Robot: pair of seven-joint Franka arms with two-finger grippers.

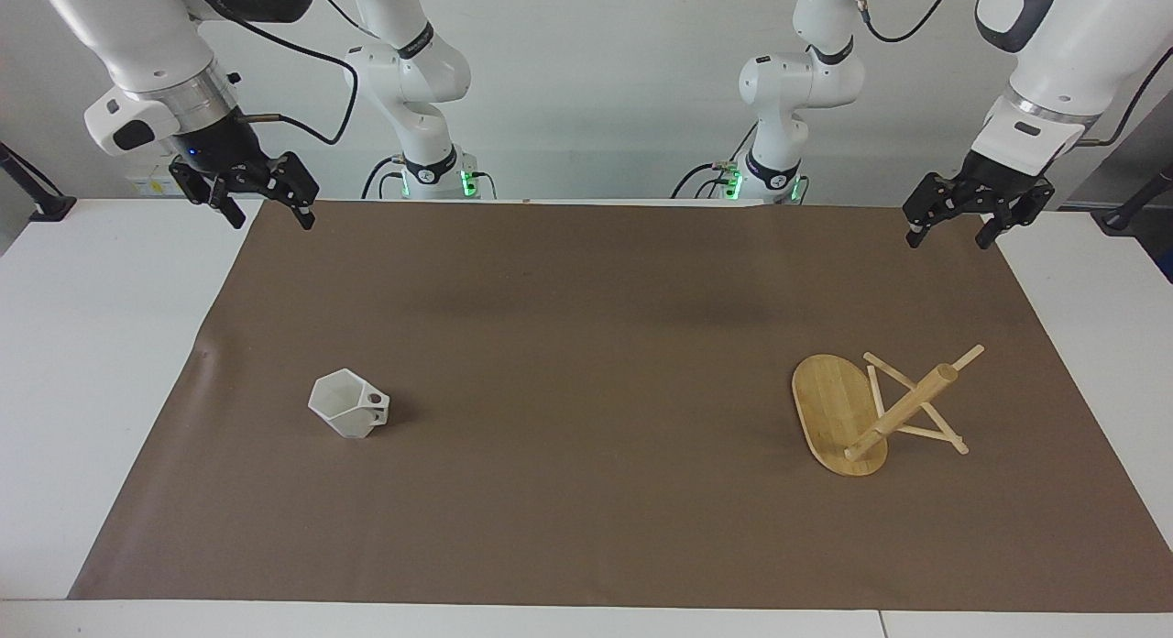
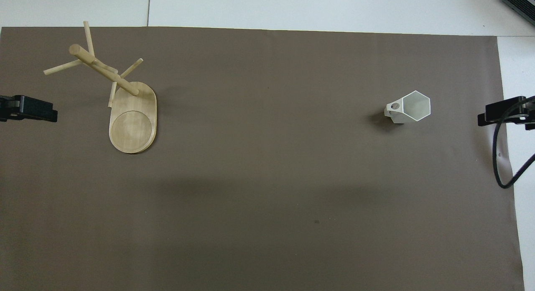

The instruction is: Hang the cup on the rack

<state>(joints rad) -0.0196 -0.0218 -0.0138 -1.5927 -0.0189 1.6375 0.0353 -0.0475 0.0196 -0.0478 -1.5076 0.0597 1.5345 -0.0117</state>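
The white faceted cup [image 1: 348,409] stands upright on the brown mat toward the right arm's end, its pierced handle turned toward the table's middle; it also shows in the overhead view [image 2: 411,107]. The bamboo rack [image 1: 838,413] stands on its oval base toward the left arm's end, with its post and crossing pegs bare; it also shows in the overhead view [image 2: 133,123]. My right gripper [image 1: 268,214] hangs open and empty over the mat's edge at its end of the table. My left gripper [image 1: 947,236] hangs open and empty over the mat's opposite edge. Both are well apart from the cup and the rack.
The brown mat [image 1: 586,308] covers most of the white table [image 1: 92,345]. A black cable [image 2: 499,165] loops down from the right arm at the mat's edge. A dark device [image 2: 520,0] sits at the table's corner farthest from the robots.
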